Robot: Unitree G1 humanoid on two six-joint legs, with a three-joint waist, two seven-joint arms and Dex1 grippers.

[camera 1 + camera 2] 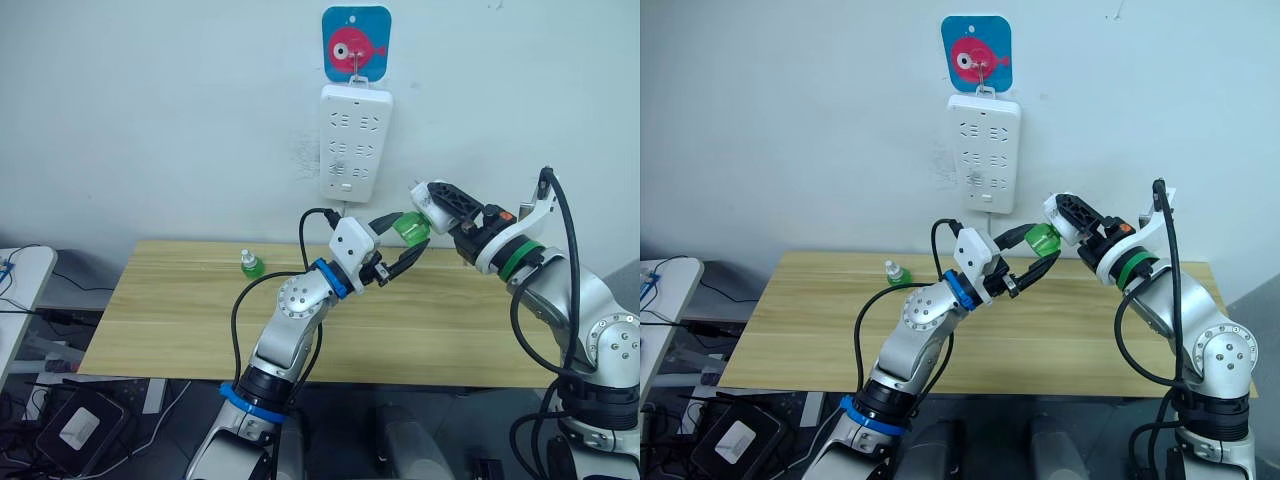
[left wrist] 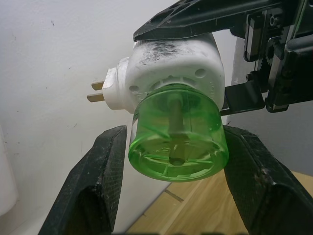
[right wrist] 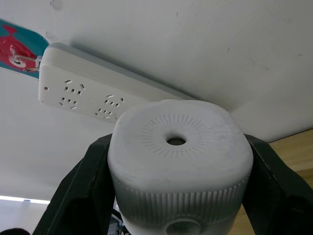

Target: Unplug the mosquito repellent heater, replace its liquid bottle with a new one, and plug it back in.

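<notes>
White wall, wooden table [image 1: 180, 330] below. My right gripper [image 1: 432, 203] clamps the small white plastic plug-in heater [image 3: 178, 164]; left gripper [image 1: 399, 249] is closed on its green translucent bottle [image 2: 177, 132]. Light, slick; grip the bottle's sides.

The right hand [image 1: 432, 205] holds the white heater [image 1: 424, 197] with its green bottle [image 1: 411, 229]. The left hand [image 1: 403, 240] has its fingers closed on that bottle. Another small green bottle [image 1: 250, 263] stands on the table [image 1: 180, 310].

The heater [image 3: 178, 169] is cut off by the right wrist view's lower edge, its green bottle [image 2: 177, 133] hidden behind it there. Both fingers [image 2: 90, 188] of the left gripper [image 2: 171, 171] run off the left wrist view's lower edge.
</notes>
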